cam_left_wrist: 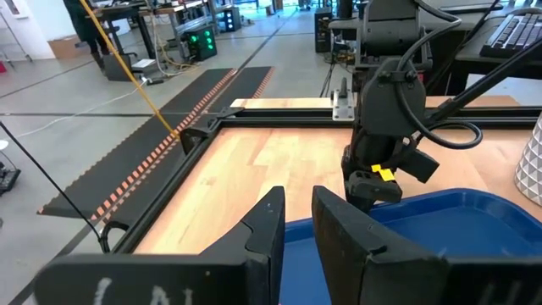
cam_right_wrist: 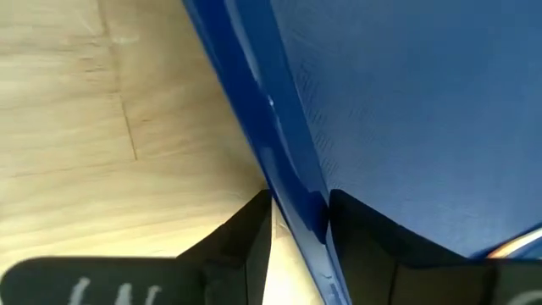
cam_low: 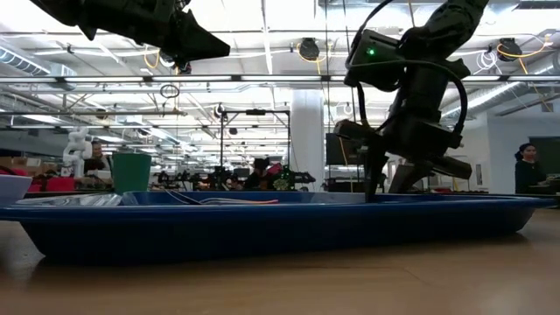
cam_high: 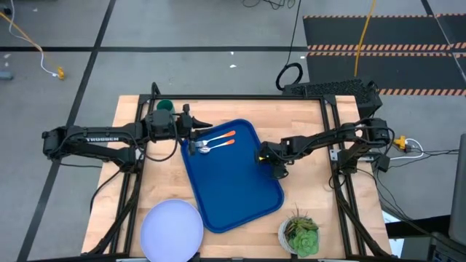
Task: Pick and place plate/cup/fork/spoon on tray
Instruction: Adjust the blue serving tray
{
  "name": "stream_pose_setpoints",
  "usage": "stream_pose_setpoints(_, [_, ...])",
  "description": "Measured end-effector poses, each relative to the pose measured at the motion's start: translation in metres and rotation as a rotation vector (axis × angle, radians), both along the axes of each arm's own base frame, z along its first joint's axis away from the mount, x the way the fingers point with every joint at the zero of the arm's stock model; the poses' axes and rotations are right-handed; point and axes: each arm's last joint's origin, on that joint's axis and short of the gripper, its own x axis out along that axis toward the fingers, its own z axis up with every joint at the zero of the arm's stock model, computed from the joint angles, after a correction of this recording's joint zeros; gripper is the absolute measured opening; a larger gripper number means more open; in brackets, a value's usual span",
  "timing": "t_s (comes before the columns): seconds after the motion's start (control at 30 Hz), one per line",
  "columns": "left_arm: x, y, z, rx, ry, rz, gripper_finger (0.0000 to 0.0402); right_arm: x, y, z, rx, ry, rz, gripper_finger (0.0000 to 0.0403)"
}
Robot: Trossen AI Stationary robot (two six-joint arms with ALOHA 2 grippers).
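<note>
The blue tray [cam_high: 233, 182] lies flat mid-table. The fork [cam_high: 212, 139] and the spoon [cam_high: 210, 149], both orange-handled, lie side by side in its far left corner. The pale plate [cam_high: 172, 229] rests on the table near the front left. The dark green cup [cam_high: 165, 105] stands upright at the far left. My right gripper [cam_high: 275, 161] is down at the tray's right rim, part open astride it. My left gripper [cam_high: 191, 138] hangs above the tray's far left edge, its fingers [cam_left_wrist: 269, 222] a narrow gap apart with nothing between them. My right gripper has the tray's right rim [cam_right_wrist: 298, 199] between its two fingers. One finger [cam_right_wrist: 246, 237] is outside over the table and one [cam_right_wrist: 364, 237] is inside the tray. The fingers slant steeply down from the right. The tray lies flat on the table [cam_right_wrist: 102, 110].
A white pot with a green plant [cam_high: 300, 234] stands at the front right, close to the tray's near right corner. A black frame [cam_high: 240, 98] runs round the tabletop. Bare wood shows to the right of the tray [cam_high: 309, 182].
</note>
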Motion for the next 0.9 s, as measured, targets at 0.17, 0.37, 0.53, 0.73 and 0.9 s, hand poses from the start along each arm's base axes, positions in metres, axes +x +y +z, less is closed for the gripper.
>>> stream_pose_setpoints(0.17, [0.0,0.0,0.0,-0.003,-0.001,0.001,0.0067,0.0001,-0.0001,-0.0001,0.014,-0.006,-0.043,0.0109])
stream_pose_setpoints(0.37, [0.0,0.0001,0.0,-0.003,-0.001,0.001,0.0067,0.0,-0.0003,-0.0002,0.033,-0.013,-0.097,0.0109])
stream_pose_setpoints(0.53, [0.0,0.0001,0.0,-0.003,-0.001,0.001,0.0067,0.0,-0.0003,-0.0002,0.065,-0.024,-0.181,0.0109])
stream_pose_setpoints(0.73, [0.0,0.0,0.0,-0.007,-0.001,0.001,0.0067,0.0,0.0035,-0.0004,0.05,-0.027,-0.205,0.0108])
stream_pose_setpoints(0.9, [0.0,0.0001,0.0,-0.01,-0.002,0.002,0.0067,-0.0004,0.0074,-0.0007,0.026,-0.024,-0.213,0.0094])
